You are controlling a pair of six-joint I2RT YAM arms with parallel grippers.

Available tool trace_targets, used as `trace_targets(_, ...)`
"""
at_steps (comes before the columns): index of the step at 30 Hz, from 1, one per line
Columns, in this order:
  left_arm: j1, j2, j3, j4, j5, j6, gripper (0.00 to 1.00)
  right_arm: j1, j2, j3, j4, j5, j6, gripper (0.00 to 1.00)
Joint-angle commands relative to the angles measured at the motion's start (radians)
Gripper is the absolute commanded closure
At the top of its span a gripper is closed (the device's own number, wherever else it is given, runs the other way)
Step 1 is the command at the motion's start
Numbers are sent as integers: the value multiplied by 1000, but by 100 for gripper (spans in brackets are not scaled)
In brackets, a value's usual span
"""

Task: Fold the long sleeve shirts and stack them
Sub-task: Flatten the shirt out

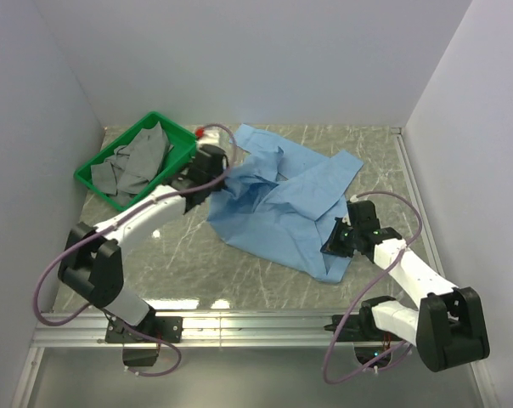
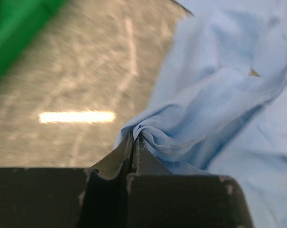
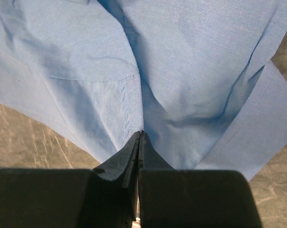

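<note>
My left pincer is closed tight. Its two dark fingers are pressed together on a bunched fold at the left edge of the light blue shirt, and the thin cloth puckers where it enters the tips. My right pincer is closed as well, pinching the shirt close to its near right corner, with creases fanning away from the tips across the fabric.

The shirt lies crumpled in the middle of the marbled grey tabletop, stretched between my two arms. Its centre is rumpled and partly folded over itself, one flap reaches toward the far right, and another corner lies toward the far left.

A green bin sits at the far left of the tabletop with grey cloth heaped inside. My left pincer is just beside the bin's right side. In my left wrist view the bin shows only as a blurred green edge at the upper left.
</note>
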Motion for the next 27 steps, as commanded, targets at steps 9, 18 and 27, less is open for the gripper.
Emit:
trace_targets(9,284,114,44,-22,222,1,92,-5,-72,14,-46,16,-31,100)
trace_targets(18,415,107,49,-63,228,-29,57,-5,-132,117,-30,71,30,75)
trace_targets(27,456,-333,-221,-32,168,-28,5,-134,-34,221,80,177,177,26)
